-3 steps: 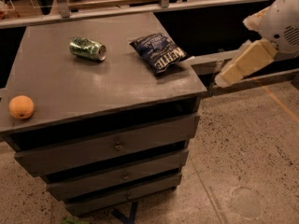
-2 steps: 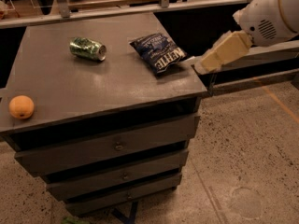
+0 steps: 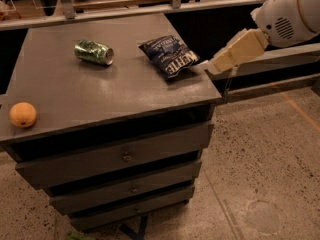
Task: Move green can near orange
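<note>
The green can [image 3: 93, 52] lies on its side at the back left of the grey cabinet top [image 3: 105, 96], silver end facing right. The orange [image 3: 23, 114] sits at the front left corner, well apart from the can. My gripper [image 3: 213, 66] is a beige block at the end of the white arm [image 3: 287, 14]. It hovers over the cabinet's right edge, just right of the chip bag and far from the can.
A dark blue chip bag [image 3: 169, 56] lies at the back right of the top, between gripper and can. The cabinet has three drawers [image 3: 125, 156] below. A rail and shelf [image 3: 150, 6] run behind. Speckled floor [image 3: 265, 159] lies to the right.
My arm has swung left and slightly up, bringing the gripper from beyond the cabinet's right side to its right edge beside the chip bag. The can, orange and bag have not moved.
</note>
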Tool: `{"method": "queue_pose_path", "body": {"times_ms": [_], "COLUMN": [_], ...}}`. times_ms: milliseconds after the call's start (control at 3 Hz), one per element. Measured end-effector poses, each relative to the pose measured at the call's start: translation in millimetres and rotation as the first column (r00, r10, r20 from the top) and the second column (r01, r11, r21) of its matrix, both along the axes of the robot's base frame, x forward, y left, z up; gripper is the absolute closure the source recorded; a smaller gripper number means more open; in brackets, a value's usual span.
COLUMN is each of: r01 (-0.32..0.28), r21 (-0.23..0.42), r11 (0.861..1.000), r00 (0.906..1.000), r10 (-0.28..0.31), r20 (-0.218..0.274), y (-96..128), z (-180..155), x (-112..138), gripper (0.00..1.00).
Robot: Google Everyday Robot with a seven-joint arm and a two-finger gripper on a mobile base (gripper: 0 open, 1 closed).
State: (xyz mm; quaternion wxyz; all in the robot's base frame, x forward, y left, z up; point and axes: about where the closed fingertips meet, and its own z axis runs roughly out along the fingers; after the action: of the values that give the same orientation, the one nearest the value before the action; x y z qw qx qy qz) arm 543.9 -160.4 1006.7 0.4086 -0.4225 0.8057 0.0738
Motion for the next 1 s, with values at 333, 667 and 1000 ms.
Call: {"method": "queue_pose_path", "body": {"times_ms": [333, 667, 1000], "r01": [-0.031, -0.059, -0.046], "r21": [0.012, 0.04, 0.099], "r11": [0.999, 0.997, 0.994], "r00": [0.9992, 0.997, 0.9959], "r10": [0.031, 0.056, 0.038], "r20": [0.024, 0.054, 0.082], "y": [28.2, 77.4, 111.2], "z": [-14.9, -47.1, -69.8], "x": [5.1, 21.2, 52.1], "gripper": [0.0, 0.0, 0.0]}}
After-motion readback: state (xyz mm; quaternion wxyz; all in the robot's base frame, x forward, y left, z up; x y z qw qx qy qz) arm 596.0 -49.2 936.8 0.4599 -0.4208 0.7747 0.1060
